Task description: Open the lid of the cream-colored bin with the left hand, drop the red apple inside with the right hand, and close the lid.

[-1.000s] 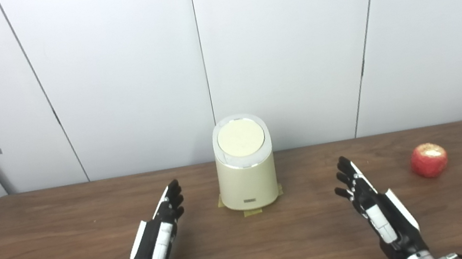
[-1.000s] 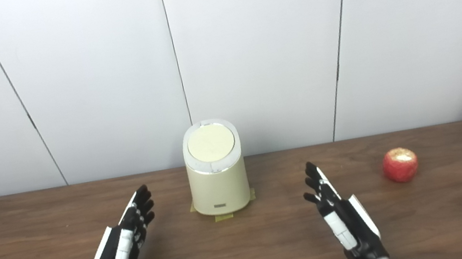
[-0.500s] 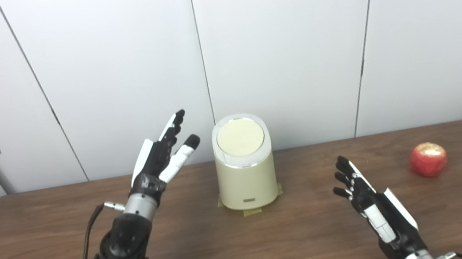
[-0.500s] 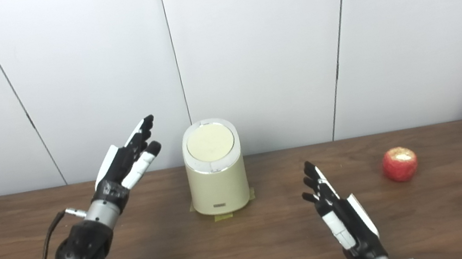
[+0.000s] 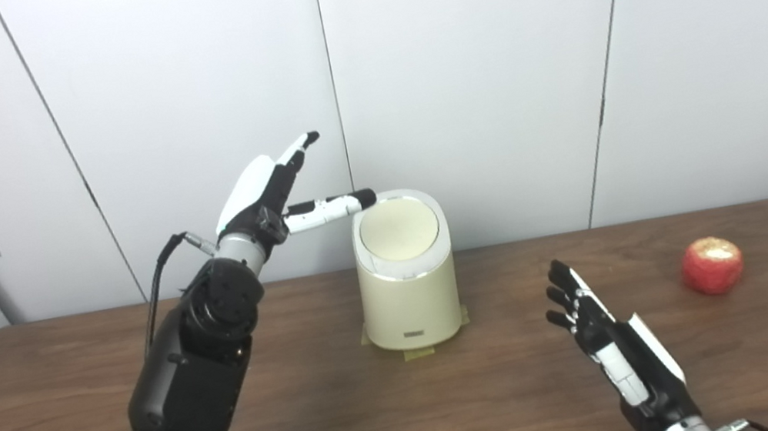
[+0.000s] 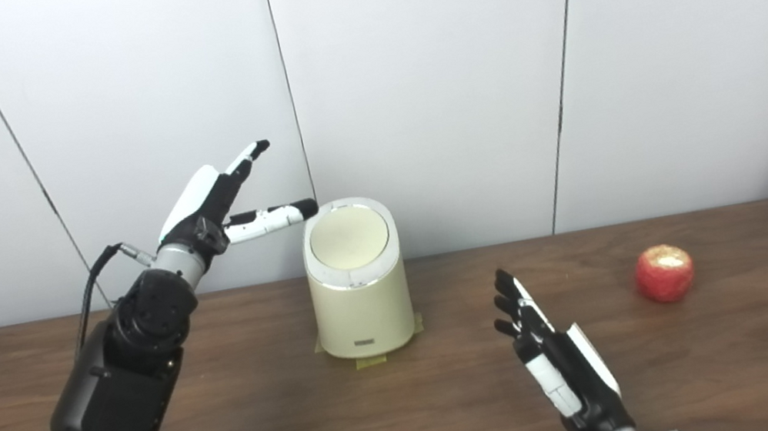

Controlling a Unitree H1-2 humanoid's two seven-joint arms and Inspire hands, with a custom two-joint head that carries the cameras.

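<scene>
The cream-colored bin (image 5: 409, 297) stands upright at the back middle of the brown table, its round lid (image 5: 399, 231) lying flat and closed. My left hand (image 5: 271, 191) is raised to the bin's upper left, open, fingers spread, with its thumb reaching toward the lid's left rim; I cannot tell if it touches. The red apple (image 5: 711, 265) rests on the table at the far right. My right hand (image 5: 612, 345) hovers low over the table between bin and apple, open and holding nothing, well short of the apple.
Yellow tape tabs (image 5: 419, 353) mark the bin's base on the wooden table (image 5: 37, 429). White wall panels (image 5: 470, 76) close off the space right behind the bin. A black cable (image 5: 158, 284) loops from my left wrist.
My left arm has risen from the table and swung up and right, bringing the hand beside the bin's lid. My right hand has stayed almost in place. Bin and apple have not moved.
</scene>
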